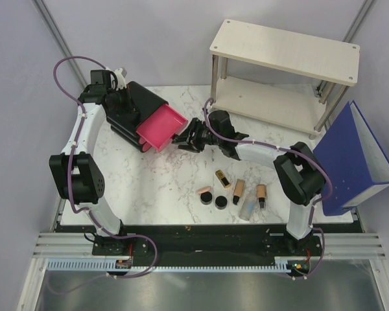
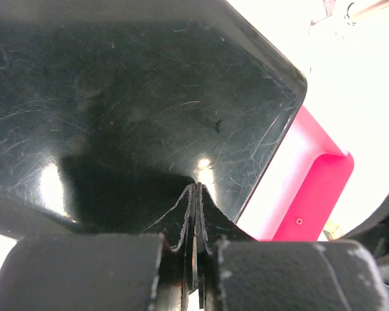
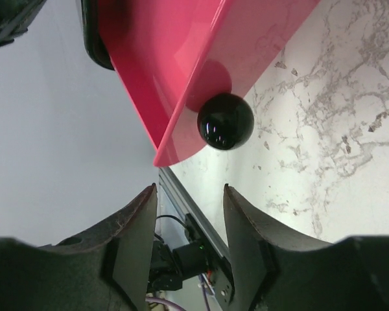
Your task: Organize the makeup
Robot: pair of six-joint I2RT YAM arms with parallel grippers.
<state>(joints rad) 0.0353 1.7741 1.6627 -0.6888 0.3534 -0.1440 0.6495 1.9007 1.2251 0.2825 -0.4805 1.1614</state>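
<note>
The makeup lies loose on the marble table in front of the arms: a peach compact (image 1: 204, 190), two round black compacts (image 1: 207, 197) (image 1: 220, 202), a gold-and-black lipstick (image 1: 222, 179), two peach tubes with black caps (image 1: 238, 190) (image 1: 261, 194) and a clear bluish tube (image 1: 248, 208). My left gripper (image 1: 126, 107) (image 2: 196, 192) is shut and rests against the top of the black box (image 2: 136, 97). My right gripper (image 1: 187, 138) (image 3: 189, 192) is open and empty. It sits just in front of the black knob (image 3: 225, 121) of the pulled-out pink drawer (image 1: 161, 124) (image 3: 175, 65).
The black box (image 1: 135, 103) stands tilted at the back left with its pink drawer (image 2: 311, 188) open toward the middle. A light wooden shelf (image 1: 285, 48) stands at the back right. A blue binder (image 1: 353, 159) leans at the right edge.
</note>
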